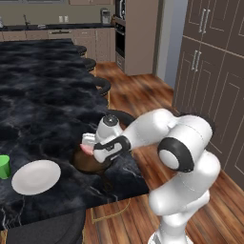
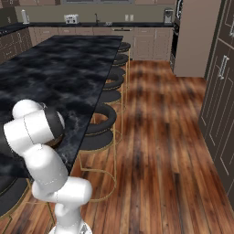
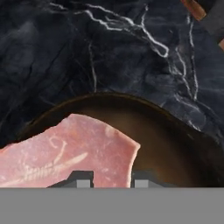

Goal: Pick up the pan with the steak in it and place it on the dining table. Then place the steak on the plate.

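Observation:
The dark brown pan (image 1: 85,165) rests on the black marble dining table (image 1: 47,95) near its front right corner. In the hand view the pan (image 3: 175,140) holds the pink steak (image 3: 74,148) against its left side. My gripper (image 3: 112,181) reaches down into the pan, its two dark fingertips (image 3: 83,179) drawn close together on the steak's near edge. From the left base view the gripper (image 1: 90,147) hangs just over the pan, a bit of pink steak (image 1: 85,149) showing at its tip. The white plate (image 1: 35,177) lies left of the pan.
A small green cup (image 1: 4,167) stands left of the plate. Round black stools (image 2: 107,119) line the table's right side. Tall brown cabinets (image 1: 209,71) stand across the wooden floor to the right.

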Motion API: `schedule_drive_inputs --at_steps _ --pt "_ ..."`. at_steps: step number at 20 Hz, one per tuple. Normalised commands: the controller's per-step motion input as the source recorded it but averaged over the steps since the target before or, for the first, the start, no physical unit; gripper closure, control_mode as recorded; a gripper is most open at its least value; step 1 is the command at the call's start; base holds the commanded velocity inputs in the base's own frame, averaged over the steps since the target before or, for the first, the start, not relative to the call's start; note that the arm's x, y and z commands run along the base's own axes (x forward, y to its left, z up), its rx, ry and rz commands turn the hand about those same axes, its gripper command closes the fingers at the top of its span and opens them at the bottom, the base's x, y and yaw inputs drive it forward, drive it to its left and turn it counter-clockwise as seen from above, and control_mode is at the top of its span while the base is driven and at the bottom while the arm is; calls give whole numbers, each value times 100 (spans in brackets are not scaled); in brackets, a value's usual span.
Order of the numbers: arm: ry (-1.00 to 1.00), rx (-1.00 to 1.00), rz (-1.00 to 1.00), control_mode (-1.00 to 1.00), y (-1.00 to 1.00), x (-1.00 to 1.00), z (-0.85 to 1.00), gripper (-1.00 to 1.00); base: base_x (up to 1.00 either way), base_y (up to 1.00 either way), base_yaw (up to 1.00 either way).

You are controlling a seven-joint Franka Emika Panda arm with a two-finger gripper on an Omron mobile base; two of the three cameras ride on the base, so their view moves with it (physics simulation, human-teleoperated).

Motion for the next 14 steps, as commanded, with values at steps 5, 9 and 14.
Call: schedule_drive_inputs --at_steps 5,9,14 --pt "-6 2 6 -100 -2 -50 53 100 0 0 0" --pt "-7 3 16 -100 0 -69 34 100 0 0 0" --pt "-5 6 20 -100 6 -60 24 100 0 0 0"
